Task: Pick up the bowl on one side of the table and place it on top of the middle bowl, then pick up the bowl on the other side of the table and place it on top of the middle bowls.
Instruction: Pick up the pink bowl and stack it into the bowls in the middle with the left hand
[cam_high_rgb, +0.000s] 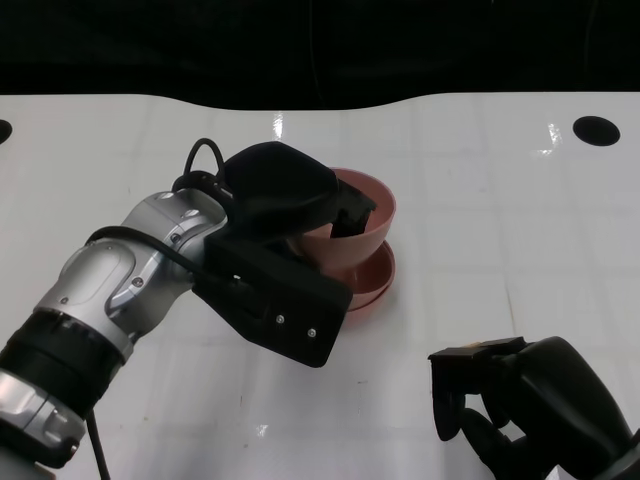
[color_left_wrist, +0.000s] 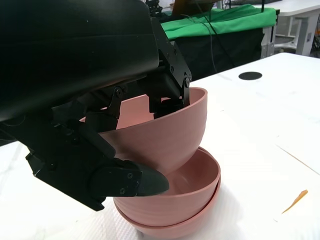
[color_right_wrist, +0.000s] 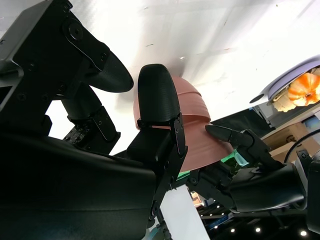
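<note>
My left hand (cam_high_rgb: 280, 240) grips a pink bowl (cam_high_rgb: 365, 205) by its near rim, fingers inside and thumb (color_left_wrist: 125, 182) under the outer wall. The bowl (color_left_wrist: 160, 135) hangs tilted, its base dipping into the stack of two pink bowls (cam_high_rgb: 372, 283) at the table's middle. In the left wrist view I cannot tell whether it touches the stack (color_left_wrist: 185, 197). My right hand (cam_high_rgb: 525, 405) rests low at the near right, fingers apart and holding nothing. The right wrist view shows the pink bowls (color_right_wrist: 200, 135) beyond the right hand (color_right_wrist: 150, 115).
The white table (cam_high_rgb: 500, 220) has a dark round hole (cam_high_rgb: 596, 129) at the far right and another at the far left edge. A small orange scrap (color_left_wrist: 295, 201) lies on the table near the stack. Green cloth (color_left_wrist: 225, 20) hangs beyond the table.
</note>
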